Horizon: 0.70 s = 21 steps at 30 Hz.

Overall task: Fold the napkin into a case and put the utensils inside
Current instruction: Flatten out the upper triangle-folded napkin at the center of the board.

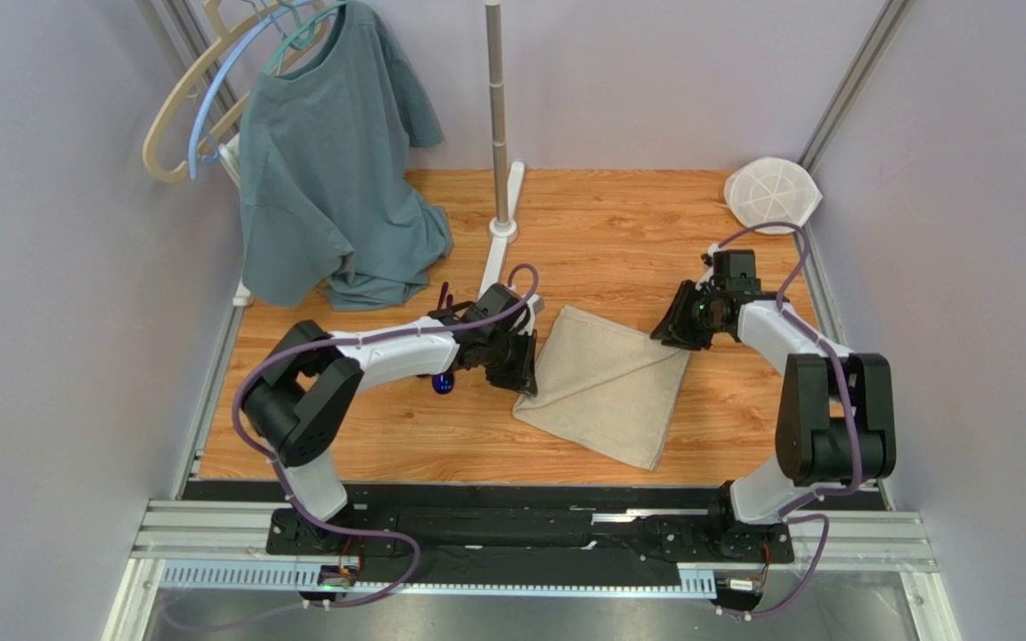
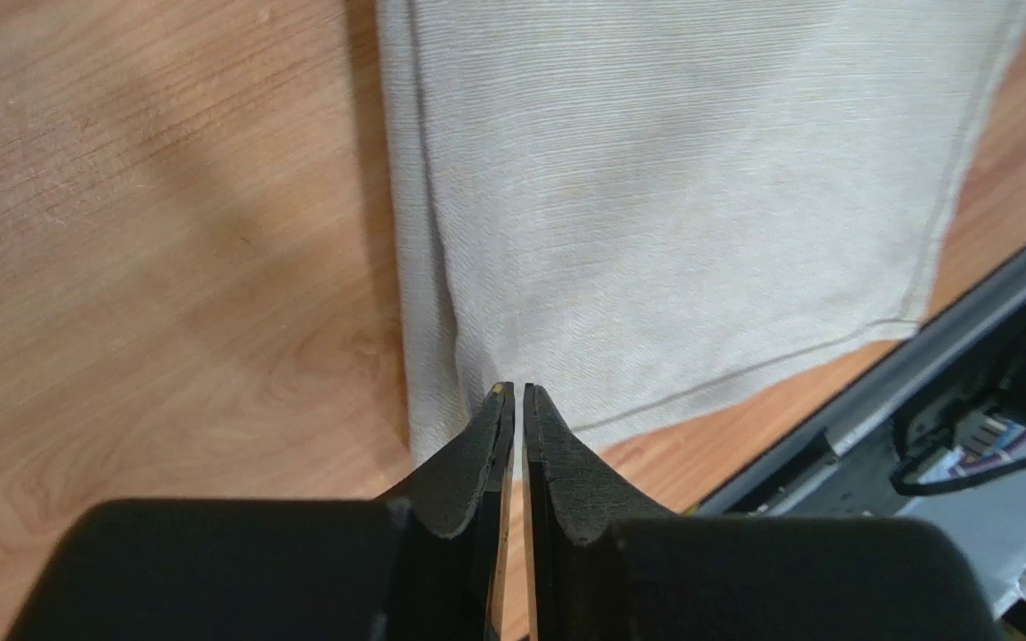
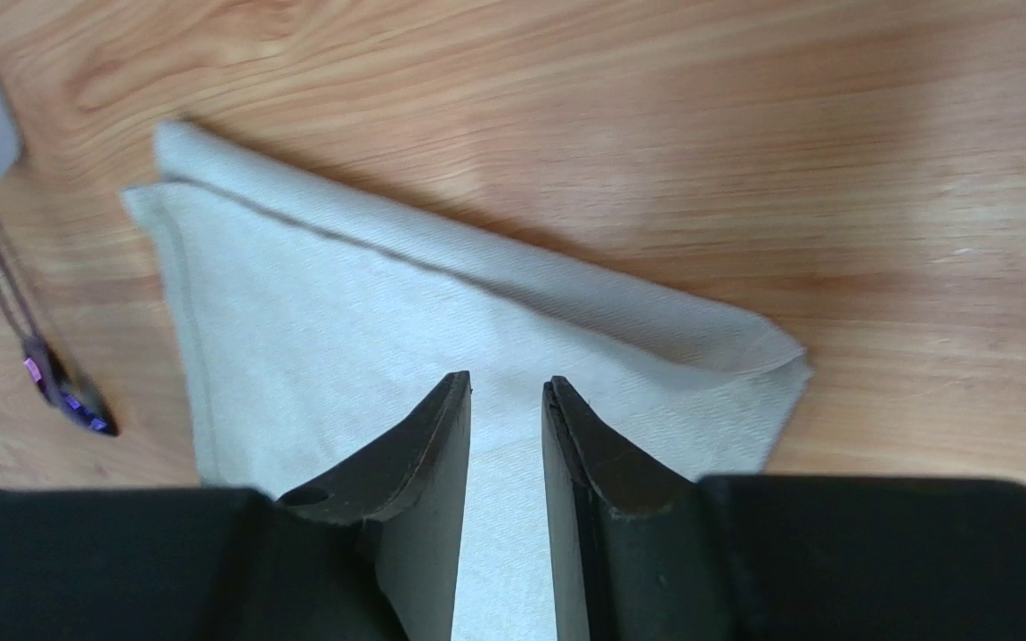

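Napkin (folded) under shut left claw; right claw parted above it.

L jaws shut above napkin edge on wood tbl.

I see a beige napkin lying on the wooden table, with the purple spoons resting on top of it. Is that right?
Not quite. The napkin does lie on the wooden table, but the purple spoons rest on the bare wood beside it, not on top of it. The right wrist view shows this.
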Each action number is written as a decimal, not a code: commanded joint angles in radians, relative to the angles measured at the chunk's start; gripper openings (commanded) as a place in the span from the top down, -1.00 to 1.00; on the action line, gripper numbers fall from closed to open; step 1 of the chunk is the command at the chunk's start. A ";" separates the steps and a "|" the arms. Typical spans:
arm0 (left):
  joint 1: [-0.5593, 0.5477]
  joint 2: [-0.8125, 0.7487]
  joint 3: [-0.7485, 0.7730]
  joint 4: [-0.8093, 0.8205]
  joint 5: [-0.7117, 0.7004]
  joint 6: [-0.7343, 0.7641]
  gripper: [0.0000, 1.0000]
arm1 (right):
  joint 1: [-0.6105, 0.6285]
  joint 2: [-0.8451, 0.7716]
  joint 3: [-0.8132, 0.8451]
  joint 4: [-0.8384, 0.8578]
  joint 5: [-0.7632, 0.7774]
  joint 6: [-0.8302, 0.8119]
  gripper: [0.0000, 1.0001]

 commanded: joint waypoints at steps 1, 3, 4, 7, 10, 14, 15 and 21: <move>0.000 -0.117 -0.011 -0.003 0.047 -0.009 0.71 | 0.054 -0.099 0.030 -0.002 -0.058 0.035 0.40; 0.001 -0.114 -0.026 0.015 0.050 -0.020 0.72 | 0.052 -0.099 0.012 0.016 -0.052 0.044 0.39; 0.001 -0.109 -0.048 0.023 0.053 -0.024 0.72 | 0.049 -0.095 0.002 0.015 -0.018 0.038 0.39; 0.003 -0.092 -0.089 0.044 0.038 -0.026 0.74 | 0.034 -0.044 -0.011 0.028 0.026 0.007 0.40; 0.004 -0.068 -0.120 0.057 -0.022 -0.011 0.75 | 0.010 0.028 -0.013 0.045 0.048 -0.014 0.43; 0.004 -0.022 -0.145 0.060 -0.061 0.005 0.77 | 0.009 0.060 -0.008 0.039 0.125 -0.045 0.44; 0.003 -0.026 -0.148 0.055 -0.059 0.008 0.77 | 0.009 0.056 -0.007 0.035 0.129 -0.052 0.45; -0.023 -0.172 -0.120 -0.006 -0.030 0.011 0.73 | 0.048 -0.042 0.031 -0.043 0.137 -0.033 0.41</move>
